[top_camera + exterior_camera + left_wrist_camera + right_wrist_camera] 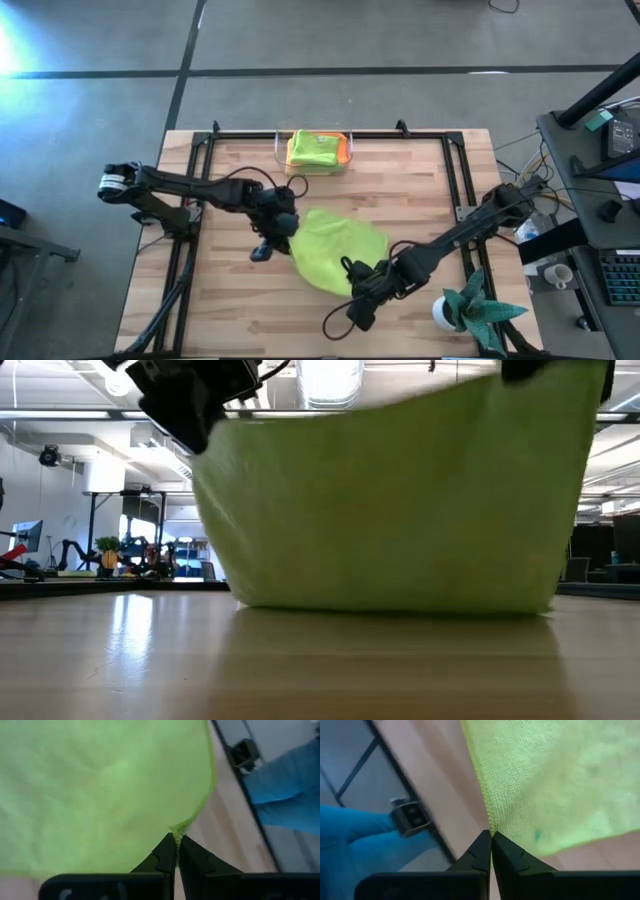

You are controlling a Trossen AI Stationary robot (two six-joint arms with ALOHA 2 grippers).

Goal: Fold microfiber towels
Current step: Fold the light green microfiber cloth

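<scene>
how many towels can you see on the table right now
At least 3: one lime green towel held mid-table, pinched by the left tool and right tool, and a green towel on an orange one, folded in the clear bin. More may be hidden there.

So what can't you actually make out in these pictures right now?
- Low view: the hanging green towel hides the table behind it, bin included.
- High view: the towels in the bin are stacked, so their count is unclear.
- Left wrist view: the towel's far edges are cut off.
- Right wrist view: a blue shape beyond the table is too blurred to identify.
</scene>
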